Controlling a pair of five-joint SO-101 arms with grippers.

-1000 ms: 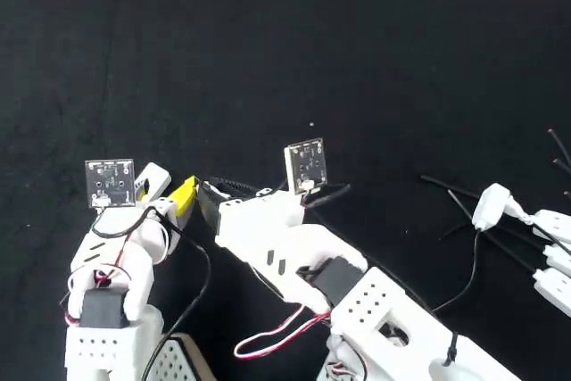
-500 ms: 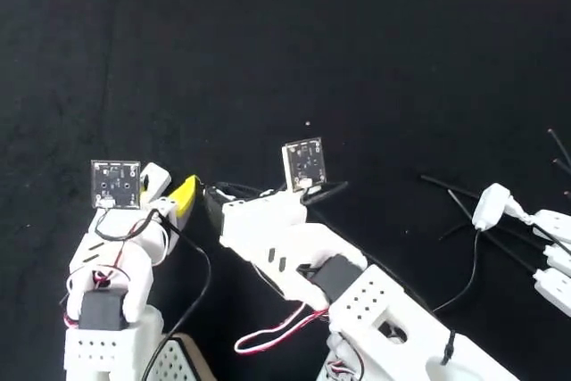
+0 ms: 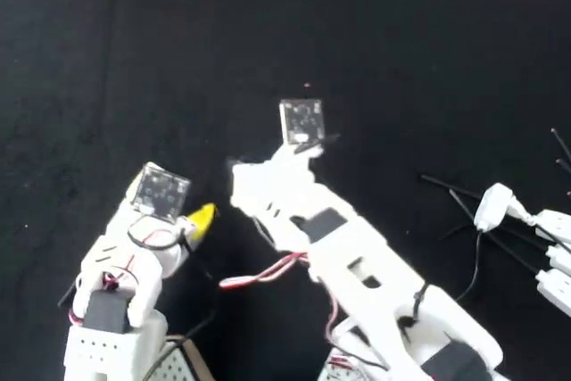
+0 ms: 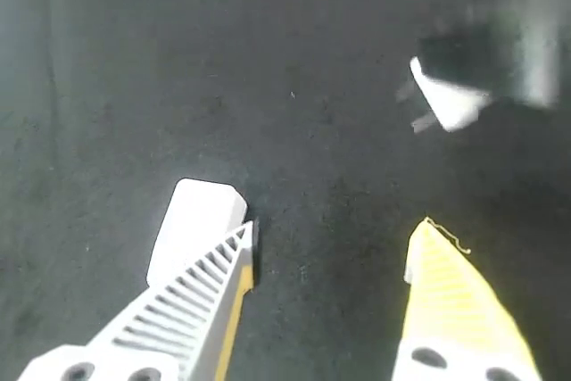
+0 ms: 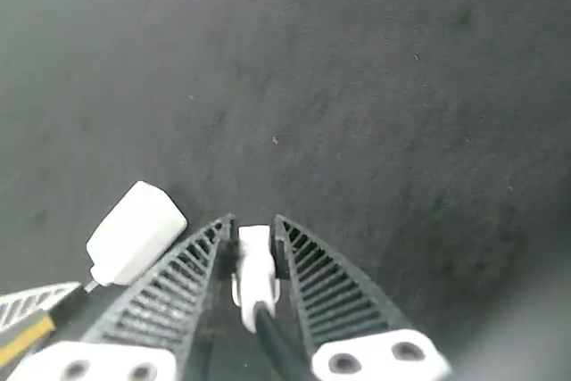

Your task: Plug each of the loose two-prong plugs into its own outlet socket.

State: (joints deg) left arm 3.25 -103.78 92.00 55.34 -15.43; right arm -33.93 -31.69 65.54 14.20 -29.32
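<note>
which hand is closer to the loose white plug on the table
Left. The left hand has its white finger right beside the loose plug. The right hand is farther off, shut on a corded plug.

At the high view's right edge the white pieces (image 3: 555, 256) are cut off; in the left wrist view the held plug (image 4: 451, 100) is blurred.

Black table (image 3: 268, 42), 1 white plug (image 3: 492, 205) among black cords (image 3: 443, 186), white outlet sockets (image 3: 555, 260) at its edge
</note>
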